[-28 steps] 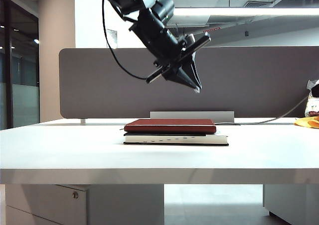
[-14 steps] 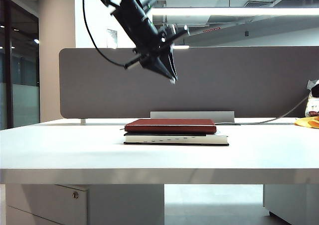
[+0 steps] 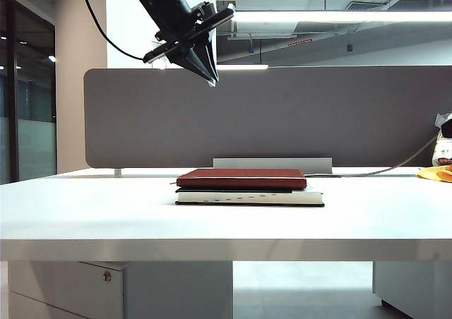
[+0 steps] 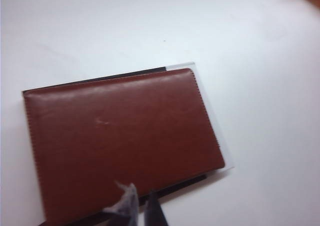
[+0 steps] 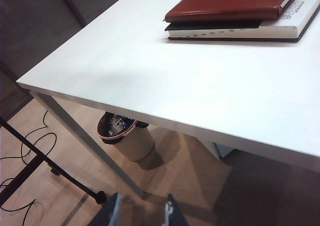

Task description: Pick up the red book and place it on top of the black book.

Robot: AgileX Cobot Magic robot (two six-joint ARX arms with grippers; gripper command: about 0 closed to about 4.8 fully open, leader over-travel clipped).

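White table bears red book atop black book; left gripper closed above, right gripper parted.

I count two books on the table: one red book lying flat on one black book. Of my own grippers there are two: my left gripper hangs high above the table with its tips nearly together, and my right gripper sits low beside the table edge, tips apart. Under the table stands one bin. At the far right I see one yellow thing, perhaps cloth.
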